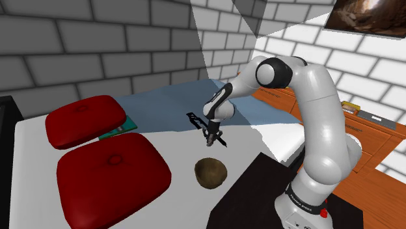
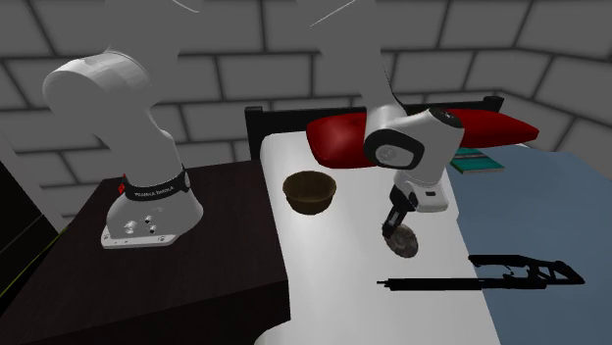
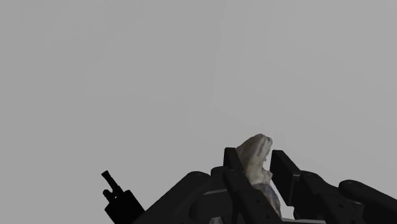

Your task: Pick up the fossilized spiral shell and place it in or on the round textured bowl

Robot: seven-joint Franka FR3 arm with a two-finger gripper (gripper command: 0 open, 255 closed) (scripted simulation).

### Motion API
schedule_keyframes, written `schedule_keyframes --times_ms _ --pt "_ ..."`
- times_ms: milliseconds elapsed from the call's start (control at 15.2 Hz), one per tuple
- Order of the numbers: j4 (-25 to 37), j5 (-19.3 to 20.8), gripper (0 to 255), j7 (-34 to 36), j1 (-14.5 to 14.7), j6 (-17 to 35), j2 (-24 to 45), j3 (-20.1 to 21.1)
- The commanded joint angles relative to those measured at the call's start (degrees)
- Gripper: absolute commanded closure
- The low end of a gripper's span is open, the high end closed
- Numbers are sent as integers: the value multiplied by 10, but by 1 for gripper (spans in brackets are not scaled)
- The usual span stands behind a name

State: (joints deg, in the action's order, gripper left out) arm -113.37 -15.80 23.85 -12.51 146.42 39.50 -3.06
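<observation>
Grey-white and mottled, the ribbed spiral shell [image 3: 256, 158] sits clamped between the two black fingers [image 3: 284, 170], its rounded top poking out above their tips. In the second exterior view it reads as a dark, ridged disc hanging under the gripper [image 2: 398, 233], low over the surface; whether it touches the surface I cannot tell.

Toward the stand from it sits the round bowl [image 2: 310, 204], brown, rough-skinned and open at the top, well apart from the shell. On the other side of the gripper, close by, lies a long, thin black object [image 2: 441, 283], a straight rod that widens into an open frame at one end.

Beneath all of this is a flat, matt white surface [image 1: 175, 146]. A pale blue cover [image 1: 169, 107] spreads across its far part. Two plump, glossy red cushions [image 1: 112, 170] [image 1: 83, 118] lie at the shoulder view's left, each with a dimple in the middle, and a flat teal thing [image 1: 119, 131] peeks out from under the farther one.

Grey brick walls [image 1: 97, 45] enclose the room. Orange wooden furniture [image 1: 377, 162] stands behind the white arm, and the arm's base rests on a dark stand [image 2: 216, 255].
</observation>
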Motion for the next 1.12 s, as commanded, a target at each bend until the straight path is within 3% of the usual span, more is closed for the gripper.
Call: schedule_keyframes --times_ms 0,1056 --pt "-4 2 255 3 2 -9 -13 -2" --pt "-28 25 255 26 13 -90 -119 -20"
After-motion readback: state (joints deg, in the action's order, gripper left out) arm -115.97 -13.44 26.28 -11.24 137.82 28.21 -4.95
